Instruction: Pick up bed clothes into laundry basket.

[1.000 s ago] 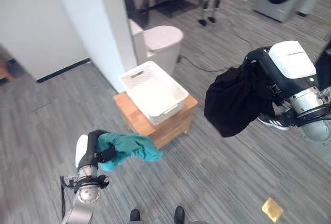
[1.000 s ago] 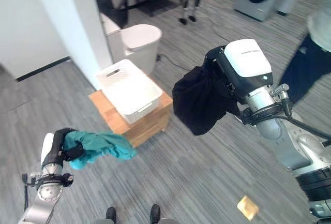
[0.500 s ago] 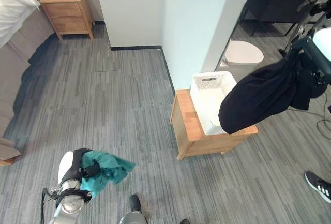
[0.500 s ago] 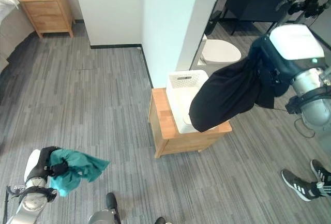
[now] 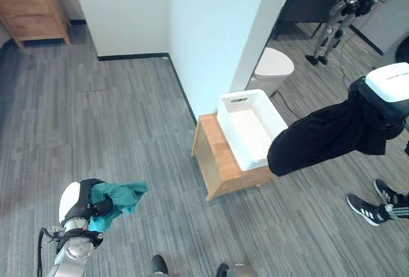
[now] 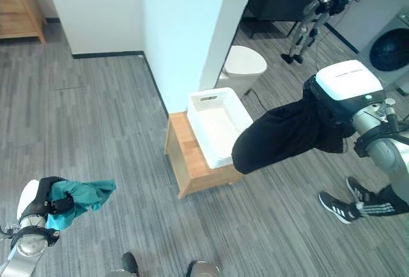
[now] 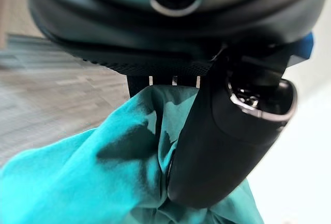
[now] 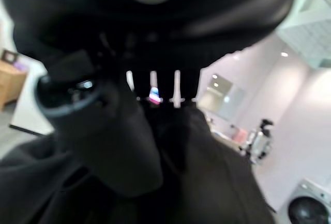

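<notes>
This looks like a home, or a mock-up of one: grey wood-look floor [image 5: 115, 136], white walls [image 5: 121, 8] with a dark skirting, and a wooden bedside cabinet [image 5: 29, 5] with drawers in the far corner. A white laundry basket [image 5: 250, 128] sits on a low wooden bench [image 5: 214, 162] beside a white lidded toilet [image 5: 273, 69]. A washing machine [image 6: 388, 47] stands at the far right, near another humanoid robot [image 5: 342, 11] and a person's sneakers [image 5: 377, 203].
</notes>
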`<state>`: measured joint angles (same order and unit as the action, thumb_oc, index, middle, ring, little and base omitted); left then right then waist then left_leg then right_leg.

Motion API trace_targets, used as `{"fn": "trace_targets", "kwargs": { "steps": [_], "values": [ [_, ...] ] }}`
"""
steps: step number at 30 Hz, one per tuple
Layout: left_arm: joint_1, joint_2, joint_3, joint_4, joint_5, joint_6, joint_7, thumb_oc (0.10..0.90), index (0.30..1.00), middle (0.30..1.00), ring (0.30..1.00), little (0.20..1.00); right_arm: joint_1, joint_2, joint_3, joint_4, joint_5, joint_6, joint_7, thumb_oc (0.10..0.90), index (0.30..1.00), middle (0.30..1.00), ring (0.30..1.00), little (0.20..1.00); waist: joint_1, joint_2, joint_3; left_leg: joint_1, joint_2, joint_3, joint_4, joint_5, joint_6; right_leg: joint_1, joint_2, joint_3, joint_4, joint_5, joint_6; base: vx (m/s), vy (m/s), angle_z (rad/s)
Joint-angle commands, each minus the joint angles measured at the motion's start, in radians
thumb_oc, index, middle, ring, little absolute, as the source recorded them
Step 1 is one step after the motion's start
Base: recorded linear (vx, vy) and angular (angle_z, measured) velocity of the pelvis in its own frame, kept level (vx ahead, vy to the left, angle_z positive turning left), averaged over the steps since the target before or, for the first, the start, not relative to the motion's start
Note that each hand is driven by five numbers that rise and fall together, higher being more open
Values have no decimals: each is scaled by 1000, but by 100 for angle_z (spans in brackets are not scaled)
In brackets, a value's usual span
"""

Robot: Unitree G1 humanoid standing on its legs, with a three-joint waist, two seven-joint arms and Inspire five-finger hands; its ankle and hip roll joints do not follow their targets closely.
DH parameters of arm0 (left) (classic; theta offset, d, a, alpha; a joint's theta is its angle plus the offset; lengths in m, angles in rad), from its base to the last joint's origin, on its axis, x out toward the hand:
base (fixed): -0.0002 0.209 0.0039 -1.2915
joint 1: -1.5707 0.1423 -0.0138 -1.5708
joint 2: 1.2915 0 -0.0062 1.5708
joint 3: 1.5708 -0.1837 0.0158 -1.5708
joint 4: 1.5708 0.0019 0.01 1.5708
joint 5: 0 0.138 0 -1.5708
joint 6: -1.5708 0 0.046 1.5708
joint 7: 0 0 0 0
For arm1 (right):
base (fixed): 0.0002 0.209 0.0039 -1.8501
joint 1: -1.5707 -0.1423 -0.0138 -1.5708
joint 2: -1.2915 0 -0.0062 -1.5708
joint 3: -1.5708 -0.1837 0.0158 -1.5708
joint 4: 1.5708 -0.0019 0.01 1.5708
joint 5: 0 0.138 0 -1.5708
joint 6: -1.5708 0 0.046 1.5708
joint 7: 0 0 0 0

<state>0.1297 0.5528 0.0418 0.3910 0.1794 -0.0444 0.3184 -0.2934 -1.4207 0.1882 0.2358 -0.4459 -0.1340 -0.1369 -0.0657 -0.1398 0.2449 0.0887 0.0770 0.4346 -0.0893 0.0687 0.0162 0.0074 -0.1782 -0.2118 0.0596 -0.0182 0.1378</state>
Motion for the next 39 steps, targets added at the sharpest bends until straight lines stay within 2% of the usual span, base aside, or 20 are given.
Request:
{"fn": "trace_targets", "kwargs": {
  "steps": [1,3,8,14,17,19,20,22,23,24,25,27,28,30,32,33,34,35,38,39],
  "values": [
    [-81,100,1,-122,4,-109,18,400,300,300,300,300,-80,-27,-158,96,61,77,-85,400,300,300,300,300,37,-6,-44,27,76,-73,2,-104,-115,-50,5,126,-103,11,48,274,-245,48],
    [-99,109,-8,-103,9,-114,15,400,300,300,300,300,-73,-17,-179,89,66,75,-90,400,300,300,300,300,30,-2,-43,33,83,-103,2,-104,-121,-83,5,173,-123,29,52,206,-215,53],
    [-87,93,-12,-84,18,-113,19,400,300,300,300,300,-123,-31,-161,84,73,67,-93,400,300,300,300,300,35,-11,-56,43,91,-127,2,-97,-137,-48,5,145,-140,47,38,129,-197,24],
    [-41,66,10,-70,5,-111,23,400,300,300,300,300,-257,-91,-68,74,111,55,-93,400,300,300,300,300,48,9,-75,21,148,-164,2,-54,-181,7,46,92,-147,14,9,78,-246,28],
    [-34,67,11,-61,0,-112,30,400,300,300,300,300,-389,-136,40,48,99,48,-89,400,300,300,300,300,67,8,-75,29,174,-190,2,-30,-197,38,78,90,-147,-23,-18,90,-226,31],
    [-23,72,24,-61,-11,-111,25,400,300,300,300,300,-492,-148,134,38,102,45,-82,400,300,300,300,300,86,-3,-62,13,189,-207,94,-17,-191,70,91,91,-147,-47,-41,43,-307,4],
    [-36,85,12,-65,-25,-107,21,400,300,300,300,300,-594,-164,227,64,102,47,-80,400,300,300,300,300,102,-23,-19,-68,207,-206,284,-5,-180,114,88,57,-147,-65,-68,57,-309,1],
    [-42,87,4,-65,-29,-105,19,400,300,300,300,300,-614,-162,255,77,103,50,-79,400,300,300,300,300,101,-32,-13,-85,215,-175,331,-10,-181,137,90,49,-147,-82,-73,113,-246,52],
    [-38,79,-2,-63,-27,-105,7,400,300,300,300,300,-637,-160,289,88,100,59,-69,400,300,300,300,300,92,-34,-4,-120,177,-91,354,-55,-159,169,98,32,-147,-96,-81,89,-109,82],
    [-38,78,-2,-63,-27,-105,7,400,300,300,300,300,-644,-160,296,89,100,59,-68,400,300,300,300,300,92,-34,-4,-119,174,-88,355,-59,-155,169,95,32,-147,-97,-78,195,-137,74],
    [-28,71,-2,-63,-19,-104,-4,400,300,300,300,300,-647,-157,310,101,94,65,-59,400,300,300,300,300,90,-22,-4,-158,113,-55,306,-76,-144,186,109,36,-147,-91,-77,119,0,34],
    [-21,72,-2,-64,-12,-103,-6,400,300,300,300,300,-626,-160,296,111,86,66,-60,400,300,300,300,300,89,-16,-14,-164,90,-29,248,-53,-146,193,108,32,-147,-103,-68,213,43,30],
    [-6,63,-1,-59,-6,-99,-19,400,300,300,300,300,-600,-148,283,141,86,62,-50,400,300,300,300,300,80,7,-32,-134,77,-3,156,-48,-141,207,124,26,-147,-126,-60,233,75,14],
    [17,39,7,-56,4,-93,-14,400,300,300,300,300,-523,-123,231,162,88,64,-61,400,300,300,300,300,65,19,-42,-111,56,-13,119,-44,-124,223,120,15,-130,-130,-59,269,45,5],
    [13,57,5,-56,17,-85,-23,400,300,300,300,300,-449,-94,171,165,71,62,-62,400,300,300,300,300,59,14,-50,-73,42,-10,71,-52,-108,205,114,-13,-37,-148,-55,207,20,-3],
    [-16,88,-4,-58,33,-78,-22,400,300,300,300,300,-344,-67,68,165,62,69,-69,400,300,300,300,300,50,9,-25,-37,33,-18,24,-51,-95,97,114,-11,151,-157,-17,90,12,6],
    [-20,91,-7,-56,33,-78,-21,400,300,300,300,300,-325,-66,47,162,61,69,-70,400,300,300,300,300,54,6,-26,-39,30,-17,20,-49,-93,85,110,-9,168,-164,-16,-35,-18,12],
    [-92,122,-30,-39,36,-83,-2,400,300,300,300,300,-290,-32,-3,161,72,74,-79,400,300,300,300,300,38,9,14,-37,36,-28,3,-54,-97,-45,93,39,269,-161,17,-78,-52,9],
    [-132,130,-41,-31,26,-91,6,400,300,300,300,300,-295,-28,1,160,74,77,-82,400,300,300,300,300,34,23,20,-54,51,-31,2,-54,-111,-58,66,58,158,-145,-7,-46,-96,12],
    [-148,136,-49,-31,22,-97,8,400,300,300,300,300,-293,-23,1,157,78,78,-85,400,300,300,300,300,28,35,28,-69,66,-22,2,-40,-112,-86,52,54,106,-93,-12,-52,-205,24]
  ]
}}
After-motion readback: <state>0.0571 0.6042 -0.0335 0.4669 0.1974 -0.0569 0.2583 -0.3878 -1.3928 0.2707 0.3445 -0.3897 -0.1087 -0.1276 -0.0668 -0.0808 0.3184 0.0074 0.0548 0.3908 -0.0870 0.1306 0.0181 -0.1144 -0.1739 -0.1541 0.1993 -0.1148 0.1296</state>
